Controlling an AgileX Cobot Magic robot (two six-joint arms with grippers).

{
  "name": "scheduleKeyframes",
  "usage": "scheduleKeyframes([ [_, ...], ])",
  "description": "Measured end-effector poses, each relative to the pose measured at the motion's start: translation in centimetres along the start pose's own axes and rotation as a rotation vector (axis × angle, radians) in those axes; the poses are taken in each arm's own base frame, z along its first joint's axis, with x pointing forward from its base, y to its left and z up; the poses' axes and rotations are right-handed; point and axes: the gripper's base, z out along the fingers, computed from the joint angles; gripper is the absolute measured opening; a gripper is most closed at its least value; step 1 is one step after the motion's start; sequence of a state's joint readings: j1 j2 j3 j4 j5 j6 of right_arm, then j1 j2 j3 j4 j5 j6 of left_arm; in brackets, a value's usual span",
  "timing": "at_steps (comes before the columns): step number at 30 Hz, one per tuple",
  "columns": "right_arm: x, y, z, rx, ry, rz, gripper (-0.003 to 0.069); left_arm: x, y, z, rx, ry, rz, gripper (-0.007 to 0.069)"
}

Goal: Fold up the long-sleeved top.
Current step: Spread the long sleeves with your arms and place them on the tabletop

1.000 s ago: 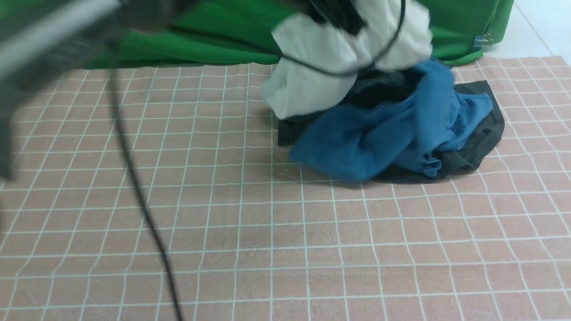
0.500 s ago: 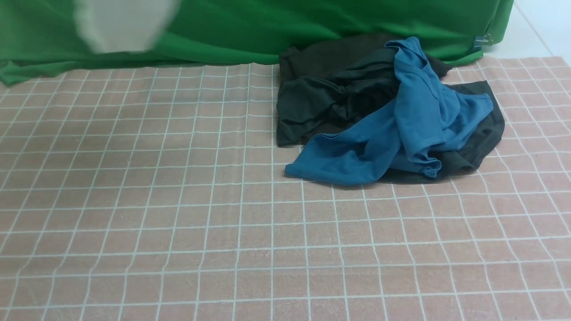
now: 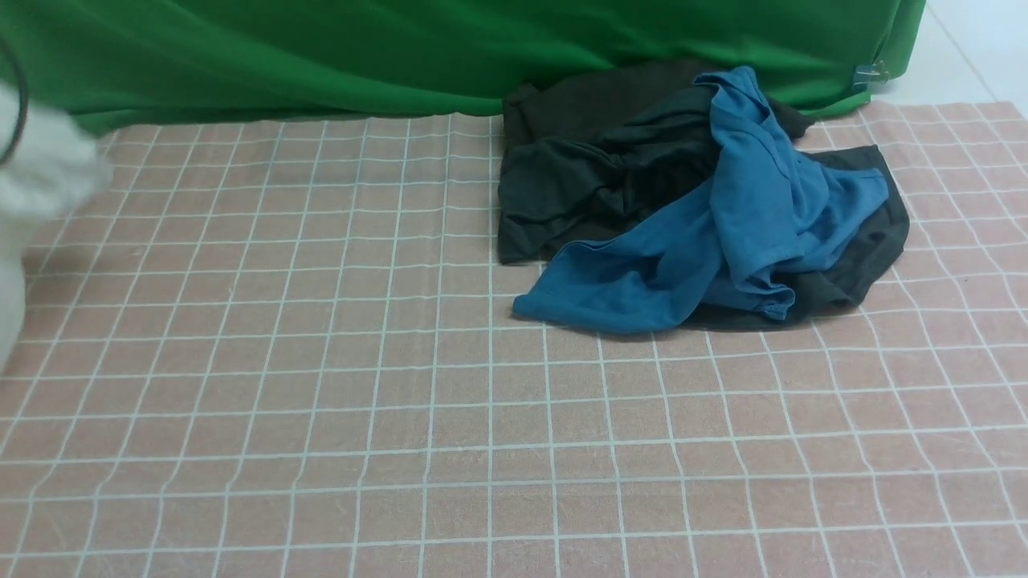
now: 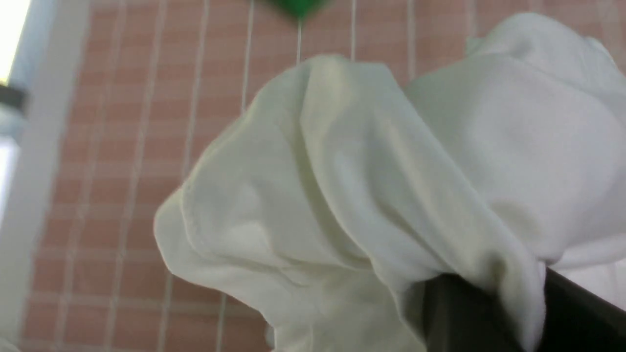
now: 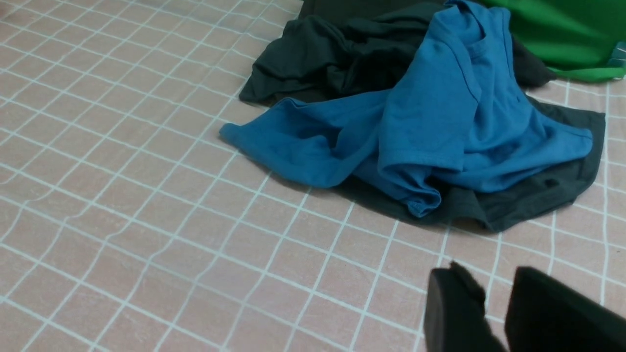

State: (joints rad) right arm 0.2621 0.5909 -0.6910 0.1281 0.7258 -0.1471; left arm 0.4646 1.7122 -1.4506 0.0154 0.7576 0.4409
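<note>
Where left end effector (image 4: 530,313) grips, white cloth (image 4: 342,195) bunches.

tablecloth (image 3: 321,401): pink checked cloth, matt, faintly creased | backdrop (image 3: 321,56): green cloth, smooth, slight sheen | blue top (image 3: 747,217): soft matt knit | charcoal garment (image 3: 562,185): matt knit | white cloth (image 4: 342,195): soft, matt, stitched hem | right gripper (image 5: 494,303): black, matt, plastic-looking

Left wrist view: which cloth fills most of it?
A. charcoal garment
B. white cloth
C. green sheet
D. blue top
B: a bunched white cloth takes up most of the picture, with the pink grid cloth showing behind it.
</note>
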Motion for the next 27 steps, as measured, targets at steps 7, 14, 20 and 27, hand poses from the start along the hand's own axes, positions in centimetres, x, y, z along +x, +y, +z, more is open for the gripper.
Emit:
scheduleKeyframes([
  [7, 0.0, 0.0, 0.0, 0.000, 0.001, 0.000, 0.0200, 2.0, 0.3, 2.6, 0.087, 0.068, -0.188, 0.0565],
  [14, 0.0, 0.0, 0.0, -0.001, 0.002, 0.001, 0.0200, -1.6, -5.0, -1.7, 0.242, -0.117, -0.143, 0.0687],
  [20, 0.0, 0.0, 0.0, 0.000, 0.002, -0.002, 0.0206, -4.5, -19.5, -5.6, 0.506, -0.229, 0.215, 0.0580],
  [27, 0.0, -0.1, 0.0, 0.007, 0.003, -0.007, 0.0218, -3.0, -39.0, -6.1, 0.720, -0.356, 0.611, 0.0465],
])
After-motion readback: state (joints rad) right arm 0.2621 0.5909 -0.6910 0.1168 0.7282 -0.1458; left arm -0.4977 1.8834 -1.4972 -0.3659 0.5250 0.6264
